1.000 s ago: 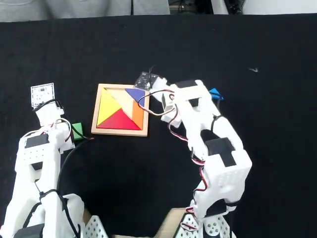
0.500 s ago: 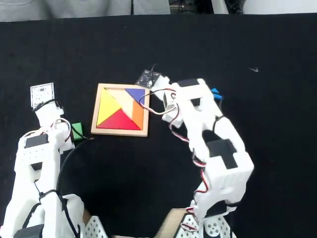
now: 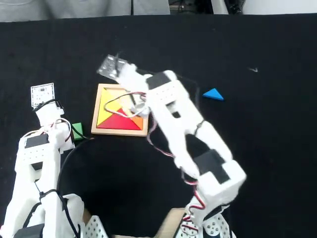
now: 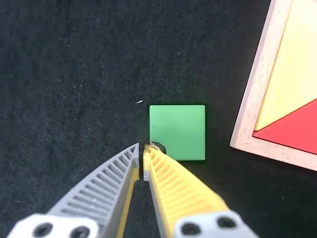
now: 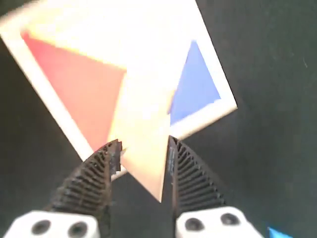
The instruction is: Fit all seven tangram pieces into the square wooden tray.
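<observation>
Over the square wooden tray (image 3: 119, 132), right tool (image 5: 143, 144) pinches a pale orange wooden piece (image 5: 146, 124); left tool (image 4: 142, 147) closed by green square block (image 4: 177, 131).

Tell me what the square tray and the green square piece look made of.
Square tray: pale bare wood, going by its light unpainted rim. Green square piece: flat, matte, evenly coloured; probably painted wood, though plastic cannot be ruled out.
</observation>
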Action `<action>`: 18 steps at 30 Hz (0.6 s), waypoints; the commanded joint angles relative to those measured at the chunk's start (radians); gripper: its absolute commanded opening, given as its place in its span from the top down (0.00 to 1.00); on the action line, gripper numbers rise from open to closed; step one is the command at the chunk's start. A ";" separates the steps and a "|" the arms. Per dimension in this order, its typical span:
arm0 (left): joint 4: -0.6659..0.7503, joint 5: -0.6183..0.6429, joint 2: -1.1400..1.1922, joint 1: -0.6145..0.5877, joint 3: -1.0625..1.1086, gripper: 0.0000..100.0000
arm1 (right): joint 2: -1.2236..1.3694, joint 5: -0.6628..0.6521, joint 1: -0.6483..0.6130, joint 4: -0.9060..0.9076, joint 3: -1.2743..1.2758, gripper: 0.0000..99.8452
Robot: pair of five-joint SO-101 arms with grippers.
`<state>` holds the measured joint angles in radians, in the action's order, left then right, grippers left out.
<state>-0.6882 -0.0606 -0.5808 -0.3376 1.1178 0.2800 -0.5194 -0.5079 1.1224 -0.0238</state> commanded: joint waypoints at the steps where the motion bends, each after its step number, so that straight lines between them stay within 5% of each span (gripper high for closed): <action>1: 0.008 0.005 -0.025 -0.012 -0.008 0.97 | 0.082 0.206 -0.040 0.006 -0.171 0.99; 10: 0.008 0.005 -0.025 -0.012 -0.008 0.97 | 0.245 0.781 -0.023 0.080 -0.352 0.99; 18: 0.008 0.005 -0.025 -0.012 -0.008 0.97 | 0.249 0.905 -0.025 0.103 -0.371 0.99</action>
<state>-0.6882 -0.0606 -0.5808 -0.3376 1.1178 0.5393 0.3491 -0.5324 1.2160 -0.3414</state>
